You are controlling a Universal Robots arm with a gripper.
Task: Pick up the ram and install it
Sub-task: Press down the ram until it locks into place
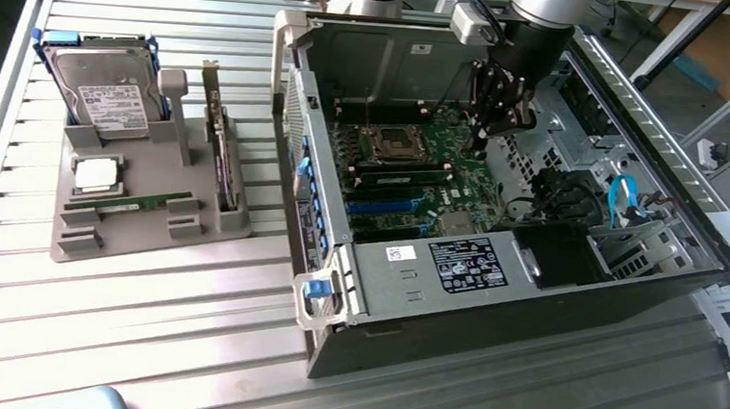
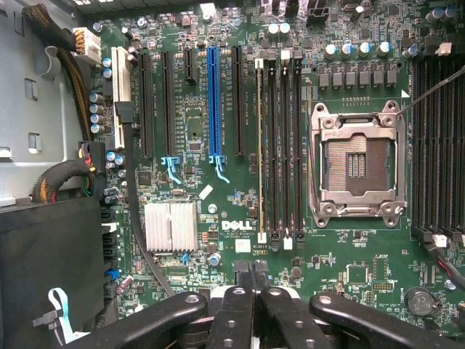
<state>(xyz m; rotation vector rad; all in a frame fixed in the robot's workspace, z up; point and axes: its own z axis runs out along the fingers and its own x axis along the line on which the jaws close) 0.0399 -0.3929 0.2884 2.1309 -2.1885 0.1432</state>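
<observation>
While hovering with the black gripper [image 2: 254, 291] pressed together and empty, near the end of the long narrow green ram stick [image 2: 259, 145] seemingly stood edge-on in its black motherboard slot [image 2: 259, 233], push straight down, evenly, no twisting.

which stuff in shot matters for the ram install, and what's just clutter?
Job:
gripper, shut, over the motherboard
ram stick seated in a memory slot
green stick on the grey holder, likely ram too

Lying about:
hard drive
processor chip
upright card
empty processor socket
</observation>
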